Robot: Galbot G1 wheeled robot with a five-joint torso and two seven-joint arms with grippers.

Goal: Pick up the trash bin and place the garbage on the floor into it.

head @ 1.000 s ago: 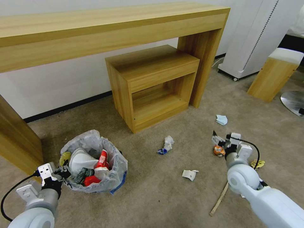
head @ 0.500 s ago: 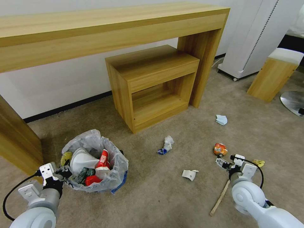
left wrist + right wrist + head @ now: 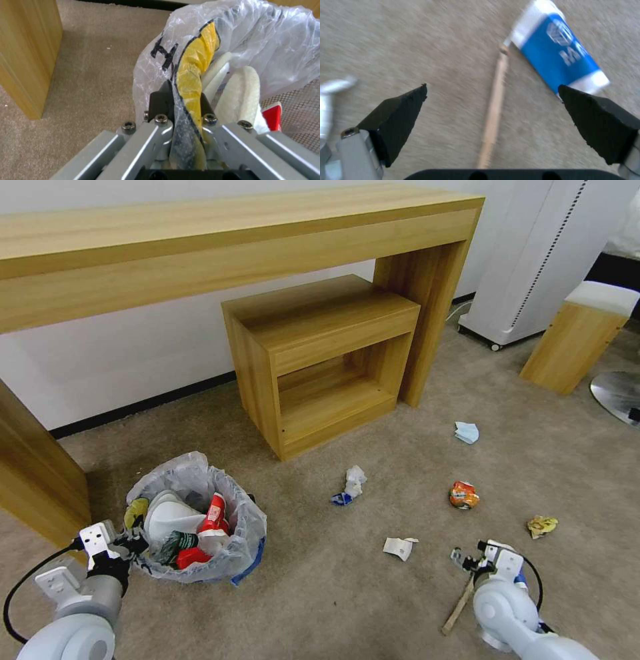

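**Operator:** How does the stick handle, and where do you take hold?

**Manual:** The wooden stick (image 3: 495, 110) lies flat on the carpet (image 3: 347, 593) at 5 o'clock in the head view, one end touching a blue-and-white wrapper (image 3: 558, 53). Judge it light, stiff and thin. It sits low in the pile, so you close the fingers across its width near the middle, where it balances. The right gripper (image 3: 493, 117) hangs above it with its fingers spread wide, one on each side of the stick, nothing between them yet.

**Operator:** And the bin?

**Manual:** The trash bin (image 3: 193, 520) stands at 8 o'clock, part-filled. Its liner is thin, soft and slippery; expect it to stretch or tear under load. The left gripper (image 3: 181, 105) is clenched on the bin's edge, the yellow-printed liner pinched between the fingers.

**Operator:** What differs from a second ago?

**Manual:** The right gripper has drawn back from the orange crushed can (image 3: 463, 495) at 4 o'clock, leaving it on the carpet, and now sits over the stick. The left gripper's hold on the bin is unchanged.
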